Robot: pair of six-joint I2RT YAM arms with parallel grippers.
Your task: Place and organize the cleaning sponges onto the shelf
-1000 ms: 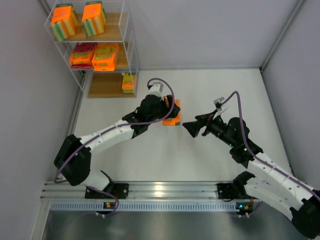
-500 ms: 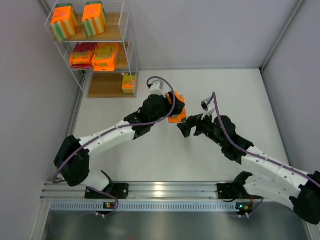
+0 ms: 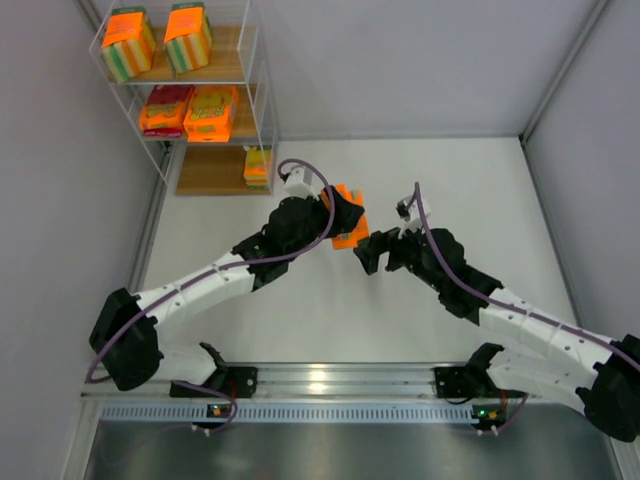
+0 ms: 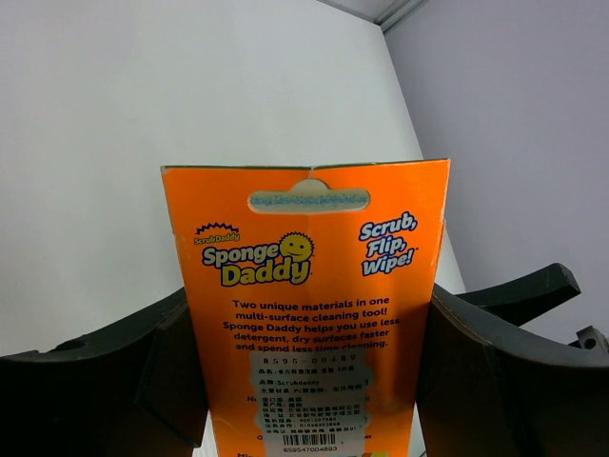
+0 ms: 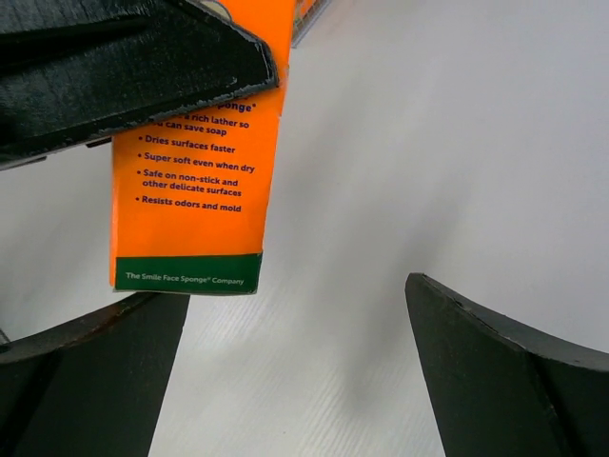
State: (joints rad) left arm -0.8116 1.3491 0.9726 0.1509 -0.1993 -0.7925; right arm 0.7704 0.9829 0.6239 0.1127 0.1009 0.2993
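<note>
An orange cleaning sponge pack (image 3: 350, 233) hangs above the table's middle, and my left gripper (image 3: 336, 216) is shut on it. The left wrist view shows its printed back (image 4: 304, 276) upright, with a dark finger (image 4: 495, 352) pressed against each side. My right gripper (image 3: 363, 256) stands open just right of the pack and holds nothing. In the right wrist view the pack's lower corner (image 5: 190, 190) hangs above my right gripper's (image 5: 295, 324) left finger. The shelf (image 3: 264, 100) stands at the back left with several sponge packs on its boards.
The shelf holds two blocky packs (image 3: 158, 40) on top, two flat ones (image 3: 190, 112) in the middle and one (image 3: 258, 165) at the right end of the bottom board. Grey walls stand close on the left and right.
The left arm has lifted the pack a little higher and turned it. The right gripper has turned a little, close to the pack, staying open.
</note>
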